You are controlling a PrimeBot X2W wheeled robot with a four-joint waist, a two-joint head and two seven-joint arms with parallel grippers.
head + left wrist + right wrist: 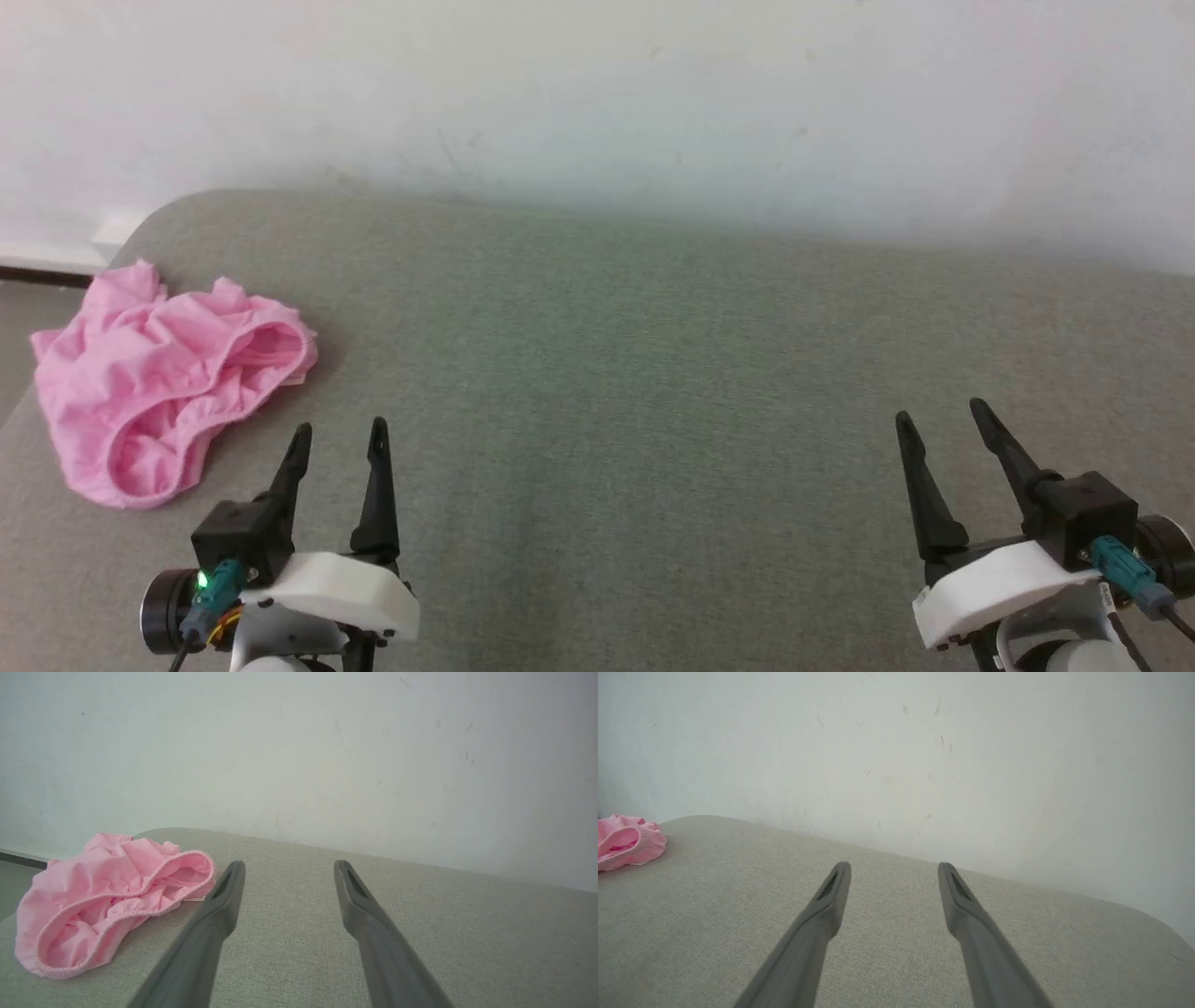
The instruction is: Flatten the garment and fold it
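The garment (168, 392) lies crumpled on the cushion (653, 373), just left of your left gripper (341, 427). It and the right gripper (939, 411) gape empty.

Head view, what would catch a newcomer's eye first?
The bright pink garment lies crumpled at the left edge of the grey surface. Next, the left gripper, open, sits just beside it without touching, and the right gripper, also open, is far off at the lower right.
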